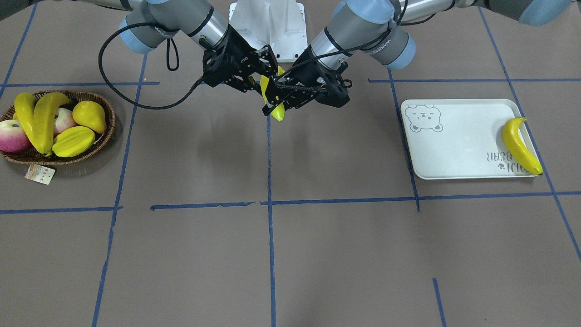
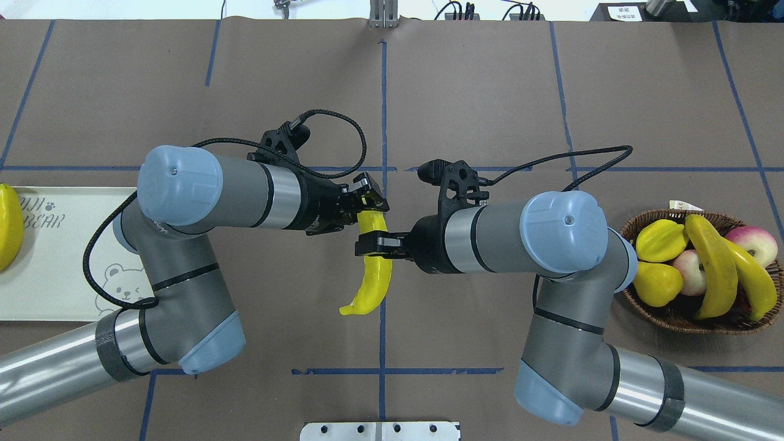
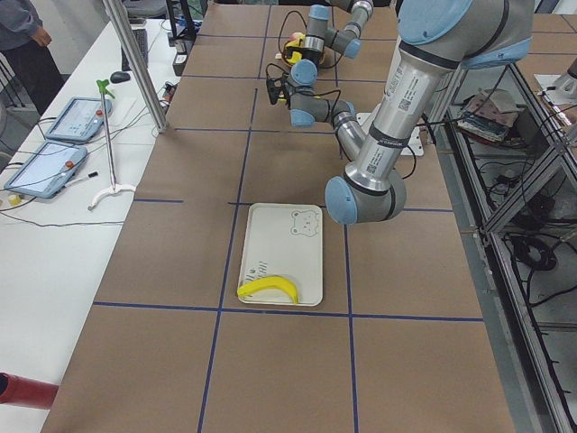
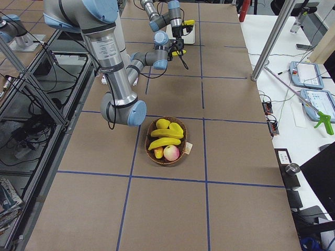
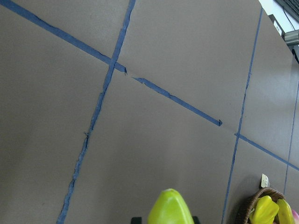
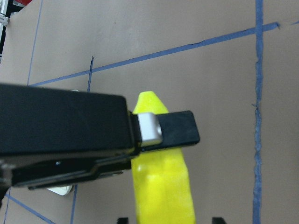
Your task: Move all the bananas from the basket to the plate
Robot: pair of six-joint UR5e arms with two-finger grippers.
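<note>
Mid-air handover: L gripper (image 2: 370, 205) jaws clamp banana (image 2: 375, 275) top, R gripper (image 2: 372, 244) jaws apart astride its middle; your plate (image 2: 61, 269) lies L-side.

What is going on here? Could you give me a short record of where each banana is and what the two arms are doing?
Moment: hand-over in mid-air above the table's middle
Held banana: between both grippers
Left gripper: jaws shut on one end
Right gripper: jaws around it, apparently with a gap on either side
Plate: one banana along its edge
Basket: two bananas inside, among other fruit
Left to move: three, counting the held one
</note>
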